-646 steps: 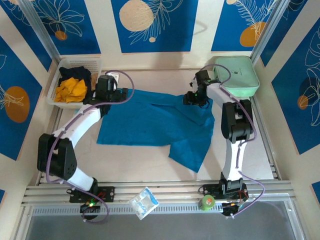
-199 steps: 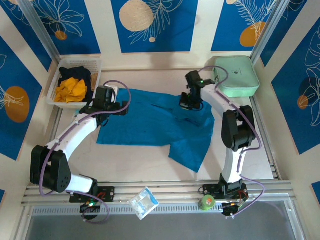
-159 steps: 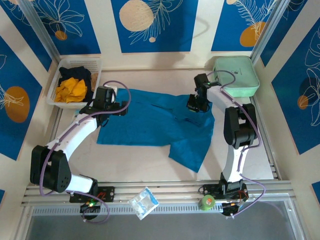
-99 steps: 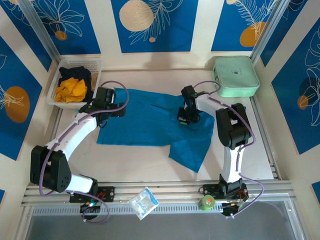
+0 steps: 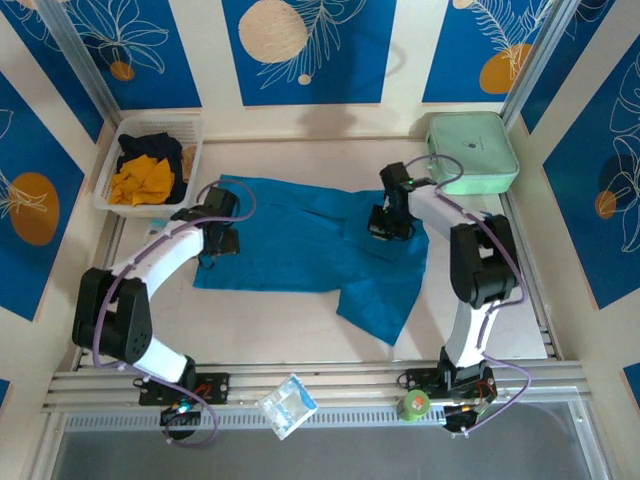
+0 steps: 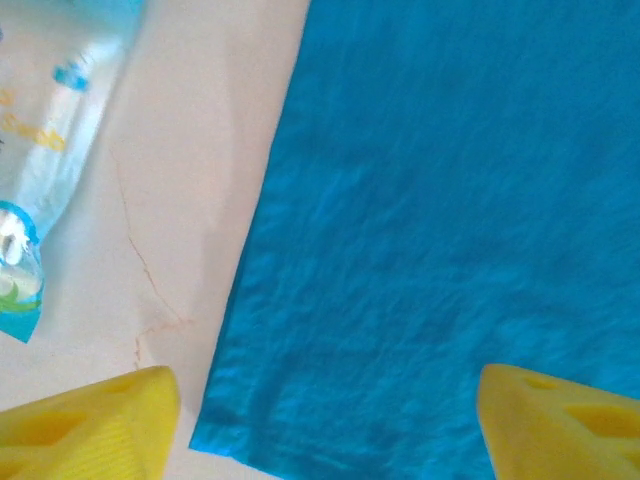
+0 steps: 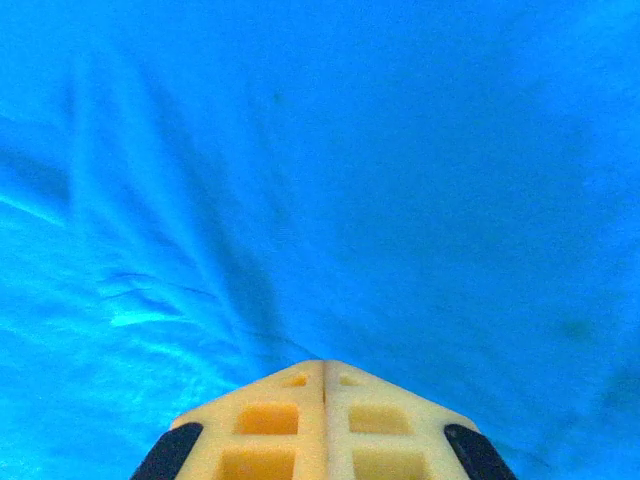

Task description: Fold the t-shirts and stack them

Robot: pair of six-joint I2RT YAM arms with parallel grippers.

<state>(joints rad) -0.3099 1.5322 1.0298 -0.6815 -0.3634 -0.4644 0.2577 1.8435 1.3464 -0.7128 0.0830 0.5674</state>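
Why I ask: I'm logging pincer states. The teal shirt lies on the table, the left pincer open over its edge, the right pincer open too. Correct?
No: the right pincer is shut; the right wrist view shows its fingertips pressed together above the teal shirt. The left pincer is open over the shirt's edge, as you said.

Left arm [image 5: 160, 258]: white shell links, black joint housings, thin purple cable [image 5: 240, 188] looped along it.
Right arm [image 5: 462, 330]: same white-and-black build, same purple cable [image 5: 447, 158].
Bases [image 5: 180, 392]: black, with small green and red lights.
Left gripper [image 6: 325, 430]: two plain yellow wedge fingers [image 6: 95, 422] with shallow moulded slots.
Right gripper [image 7: 323, 366]: pale yellow fingers [image 7: 280, 425], square recesses, black pads at outer edges.
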